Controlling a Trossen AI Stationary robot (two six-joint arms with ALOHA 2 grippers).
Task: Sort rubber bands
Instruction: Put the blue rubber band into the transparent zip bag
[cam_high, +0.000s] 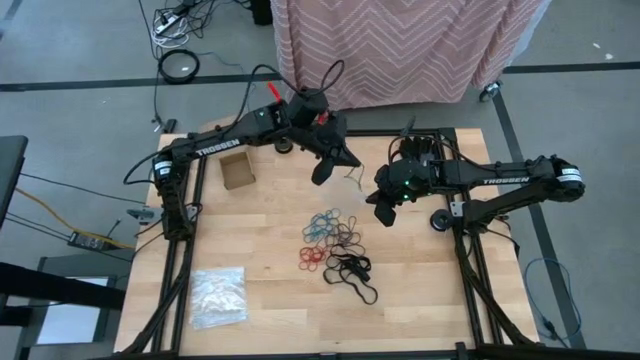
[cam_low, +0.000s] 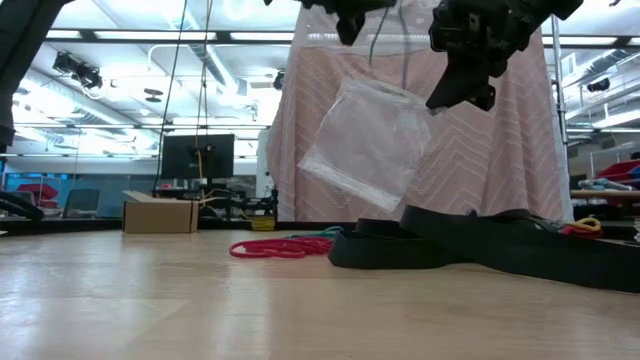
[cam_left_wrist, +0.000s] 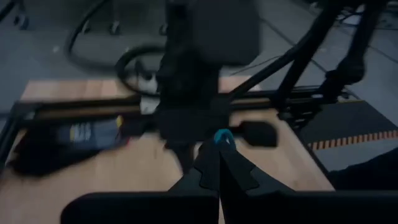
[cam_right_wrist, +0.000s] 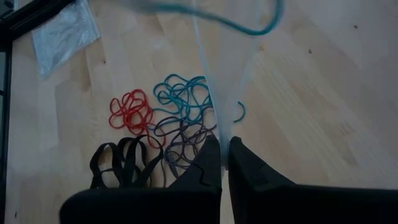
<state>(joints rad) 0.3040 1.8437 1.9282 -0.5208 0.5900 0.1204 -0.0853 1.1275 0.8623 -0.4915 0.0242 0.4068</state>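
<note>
Above the middle of the wooden table (cam_high: 420, 290), both arms reach inward from their bases and meet over a clear plastic bag (cam_low: 368, 143) that hangs in the air between them. From its base at the table's left edge, the left arm stretches diagonally toward the far centre, its wrist bent so the left claw (cam_high: 322, 170) points mostly sideways, toward the right arm; its fingers are pressed together, with a blue-teal band (cam_left_wrist: 222, 137) showing at their tips. From the right side the other arm folds back toward the centre, and the right claw (cam_high: 385, 212) tilts down, closed on the bag's edge, as the right wrist view shows. On the table below lie the rubber bands (cam_high: 335, 245): blue-teal, red, purple and larger black loops in a loose cluster. A small cardboard box (cam_high: 237, 170) sits near the left arm, and a second crinkly bag (cam_high: 218, 296) lies flat near the table's front left corner.
</note>
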